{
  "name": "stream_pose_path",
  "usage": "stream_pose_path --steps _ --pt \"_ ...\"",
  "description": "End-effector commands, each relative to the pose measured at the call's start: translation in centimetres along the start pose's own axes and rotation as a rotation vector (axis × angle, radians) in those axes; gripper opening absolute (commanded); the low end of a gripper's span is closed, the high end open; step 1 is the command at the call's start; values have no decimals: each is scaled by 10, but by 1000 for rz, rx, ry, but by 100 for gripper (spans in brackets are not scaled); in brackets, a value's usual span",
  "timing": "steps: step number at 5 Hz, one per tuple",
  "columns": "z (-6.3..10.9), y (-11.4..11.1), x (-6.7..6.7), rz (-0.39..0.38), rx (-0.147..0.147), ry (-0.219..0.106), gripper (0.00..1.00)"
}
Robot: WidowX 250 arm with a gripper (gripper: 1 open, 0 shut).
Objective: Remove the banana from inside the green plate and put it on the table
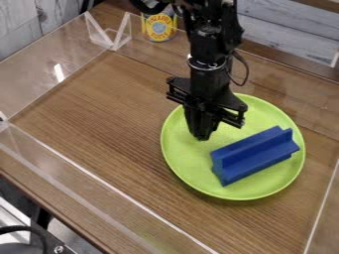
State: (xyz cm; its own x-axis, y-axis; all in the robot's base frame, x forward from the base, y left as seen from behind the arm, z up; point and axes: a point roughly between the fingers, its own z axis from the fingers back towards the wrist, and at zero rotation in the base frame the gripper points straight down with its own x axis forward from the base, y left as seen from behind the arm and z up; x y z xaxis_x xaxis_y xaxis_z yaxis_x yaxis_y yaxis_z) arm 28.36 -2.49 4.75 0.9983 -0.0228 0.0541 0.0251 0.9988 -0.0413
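Note:
The lime-green plate point(183, 167) lies on the wood-grain table point(93, 109) right of centre. My gripper point(201, 129) points straight down over the plate's left half, with its black fingers pressed together just above the plate surface. The fingers have shut at the spot where the banana lay. The banana is hidden behind them, and no yellow shows clearly.
A blue ridged block point(255, 156) lies tilted on the plate's right half, close to my fingers. Clear acrylic walls point(54, 74) ring the table. A small yellow-labelled item point(159, 27) and a clear stand point(109, 35) sit at the back.

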Motion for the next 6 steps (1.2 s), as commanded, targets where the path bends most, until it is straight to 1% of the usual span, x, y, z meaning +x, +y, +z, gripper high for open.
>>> stream_pose_path --steps 1,2,3,5,6 --pt "20 -6 10 -20 -7 -64 100" --pt "25 -8 11 -29 -13 -69 100" --pt "24 -9 11 -35 -16 -71 0" --pt "43 -4 12 -42 -14 -63 0" --pt "67 5 17 -36 -8 -72 0"
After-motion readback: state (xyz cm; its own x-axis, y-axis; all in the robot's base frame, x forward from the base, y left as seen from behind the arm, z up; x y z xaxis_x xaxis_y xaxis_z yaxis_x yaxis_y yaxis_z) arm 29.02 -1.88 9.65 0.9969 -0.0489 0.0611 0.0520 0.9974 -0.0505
